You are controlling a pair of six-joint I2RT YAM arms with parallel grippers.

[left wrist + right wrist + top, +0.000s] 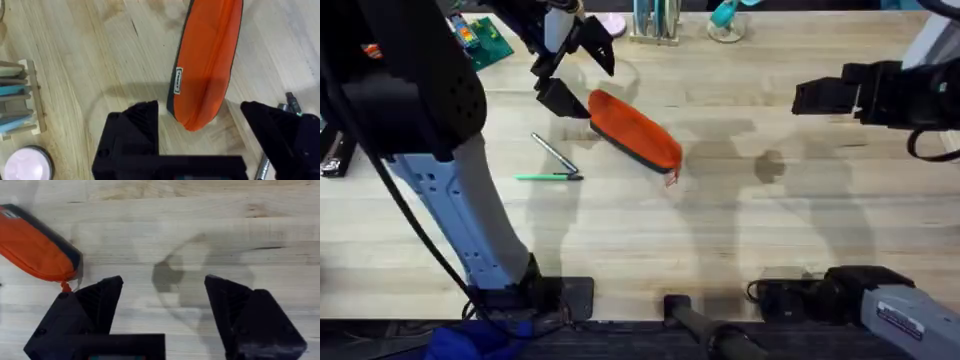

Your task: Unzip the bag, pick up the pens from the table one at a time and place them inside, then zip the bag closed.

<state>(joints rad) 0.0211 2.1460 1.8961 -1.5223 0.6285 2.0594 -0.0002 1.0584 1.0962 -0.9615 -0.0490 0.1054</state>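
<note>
The small orange fabric pouch with a dark lower edge (207,60) lay flat on the pale plank surface (740,230), one end between the left hand's (200,120) spread fingers. The right hand (162,297) hovered open well to the right of the red zipper pull (65,286). Soft and light, it would likely slide—pin one end, pinch the pull.

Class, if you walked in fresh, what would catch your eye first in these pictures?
The bright orange fabric pencil pouch lying diagonally mid-table, zipped shut. The left end effector hovers open at its far end. Near the pouch's left lie a thin green pen and a silver-grey pen.
</note>
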